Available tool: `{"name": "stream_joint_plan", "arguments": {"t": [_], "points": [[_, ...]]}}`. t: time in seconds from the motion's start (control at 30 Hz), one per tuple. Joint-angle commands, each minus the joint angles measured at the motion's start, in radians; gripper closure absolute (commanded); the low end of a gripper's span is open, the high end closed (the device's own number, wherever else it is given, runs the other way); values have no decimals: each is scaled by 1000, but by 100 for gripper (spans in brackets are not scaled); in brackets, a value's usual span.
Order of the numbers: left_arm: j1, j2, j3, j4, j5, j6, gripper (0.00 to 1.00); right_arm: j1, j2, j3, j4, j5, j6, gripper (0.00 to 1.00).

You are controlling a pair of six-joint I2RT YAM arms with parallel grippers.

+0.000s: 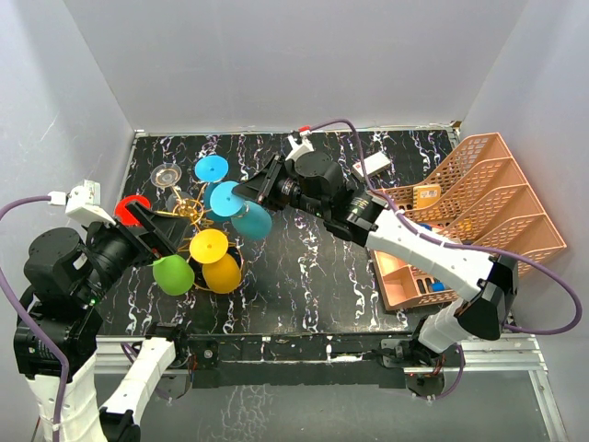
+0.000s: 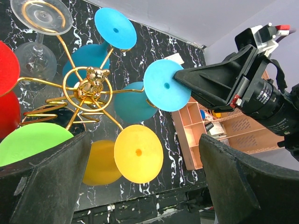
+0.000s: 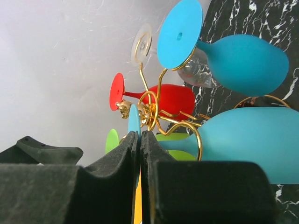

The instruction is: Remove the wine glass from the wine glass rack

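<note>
One wine glass (image 1: 250,221) (in right gripper (image 1: 242,191))

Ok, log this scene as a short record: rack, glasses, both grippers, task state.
rack: gold wire rack, upright on the table
hung glasses: blue glass, second blue, clear, red, green, yellow
right gripper: shut on the blue glass's foot
left gripper: open, empty, near green
task state: blue glass gripped, not yet off the rack
other: peach organiser at the table's right
</note>
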Motion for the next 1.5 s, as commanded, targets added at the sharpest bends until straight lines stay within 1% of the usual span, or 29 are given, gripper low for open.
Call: {"name": "stream_joint_plan", "arguments": {"t": [0.0, 0.17, 0.37, 0.7, 0.9, 1.2, 1.47], "points": [[-3, -1, 11, 10, 6, 4, 3, 0, -26, -13, 144, -38, 114, 92], [-3, -1, 19, 5, 3, 6, 3, -2, 7, 3, 170, -116, 149, 92], [-3, -1, 22, 1, 1, 8, 3, -1, 21, -2, 191, -174, 171, 92], [-3, 2, 25, 3, 3, 9, 3, -6, 61, 21, 186, -170, 153, 92], [-3, 2, 30, -1, -1, 11, 3, -6, 90, 94, 75, -144, 76, 92], [-3, 7, 16, 14, 6, 9, 3, -6, 59, 82, 39, -152, 32, 92], [-3, 11, 14, 21, 7, 8, 3, -6, 52, 86, 18, -194, 0, 92]]}}
